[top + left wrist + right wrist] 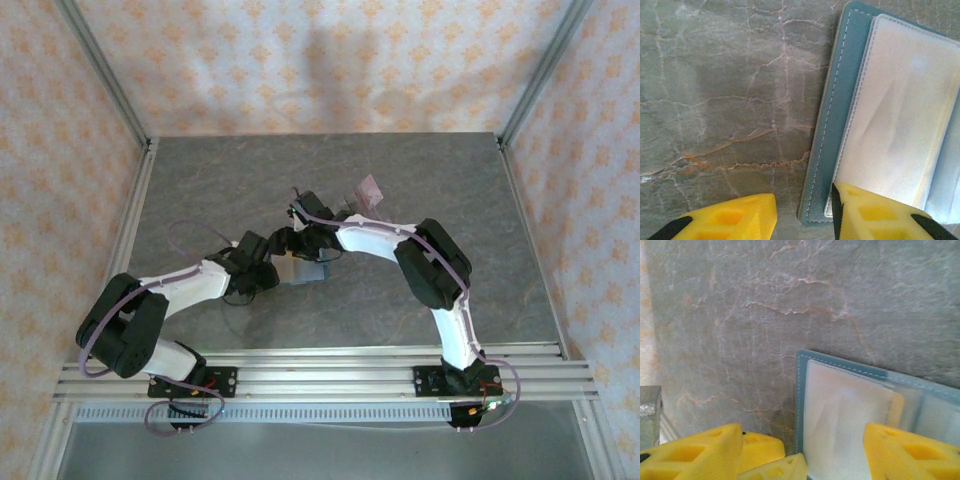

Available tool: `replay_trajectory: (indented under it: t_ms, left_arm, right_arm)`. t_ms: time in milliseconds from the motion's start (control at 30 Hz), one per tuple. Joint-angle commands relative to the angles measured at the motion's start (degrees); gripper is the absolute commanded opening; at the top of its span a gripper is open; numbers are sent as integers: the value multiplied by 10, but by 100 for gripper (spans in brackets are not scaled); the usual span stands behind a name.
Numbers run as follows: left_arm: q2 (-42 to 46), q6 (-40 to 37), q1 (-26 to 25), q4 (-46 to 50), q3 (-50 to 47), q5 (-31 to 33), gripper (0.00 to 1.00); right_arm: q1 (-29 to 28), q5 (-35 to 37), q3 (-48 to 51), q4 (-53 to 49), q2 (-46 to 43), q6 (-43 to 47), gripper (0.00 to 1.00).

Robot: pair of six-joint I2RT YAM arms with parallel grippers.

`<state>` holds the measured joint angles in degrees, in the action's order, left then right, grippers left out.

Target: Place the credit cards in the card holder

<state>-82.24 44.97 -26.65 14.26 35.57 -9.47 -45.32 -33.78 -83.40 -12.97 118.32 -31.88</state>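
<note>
I have the card holder (pixel 303 270) lying open on the grey table (pixel 200 180), teal cover down and clear sleeves facing up. Both arms meet over it.

The left arm comes in low from the holder's left, forearm nearly flat and wrist pointing at the holder's near-left edge. The left gripper (pixel 803 217) has its jaws spread. One yellow finger (pixel 735 220) sits over bare table just left of the holder. The other (pixel 875 215) overlaps the holder's stitched corner and the first sleeve, but I cannot tell whether it touches.

The right arm has its elbow raised well to the holder's right. Its forearm sweeps across behind the holder and the wrist tips down toward it. The right gripper (pixel 802 455) is also wide apart and pinches nothing. One finger (pixel 695 455) is off the holder's left edge and the other (pixel 910 455) is above the sleeves. The left gripper's yellow tips show between them.

A pale pink credit card (pixel 370 190) sits beyond the holder, past the right wrist. I cannot tell whether it lies flat or is propped up.
</note>
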Motion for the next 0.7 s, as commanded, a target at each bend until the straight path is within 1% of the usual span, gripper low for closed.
replay_trajectory:
  t_ms: [0, 100, 200, 233, 300, 333, 400, 500, 567, 667]
  left_arm:
    - [-17, -7, -4, -1, -34, 22, 37]
    - [2, -13, -4, 21, -33, 37, 38]
    - [14, -24, -4, 50, -13, 47, 38]
    - [15, -26, -5, 54, -7, 49, 38]
    - [10, -32, -5, 56, 4, 46, 38]
    - [5, -35, -6, 56, 9, 44, 38]
    - [-9, -33, -6, 49, 15, 39, 38]
    - [-35, -32, -14, 36, 23, 30, 38]
    - [-50, -30, -21, 41, 34, 35, 37]
    - [-51, -22, -25, 53, 40, 50, 37]
  right_arm:
    - [6, 67, -47, -78, -65, 30, 65]
    - [14, 127, -71, -137, -95, 42, 64]
    - [26, 220, -76, -221, -146, 63, 58]
    - [30, 263, -73, -252, -167, 72, 55]
    - [37, 331, -56, -292, -210, 85, 51]
    - [42, 348, -43, -299, -232, 91, 50]
    - [60, 371, -11, -306, -274, 101, 47]
    - [87, 397, 1, -333, -303, 115, 42]
    - [113, 381, 13, -333, -316, 128, 38]
    - [136, 372, -4, -352, -301, 144, 35]
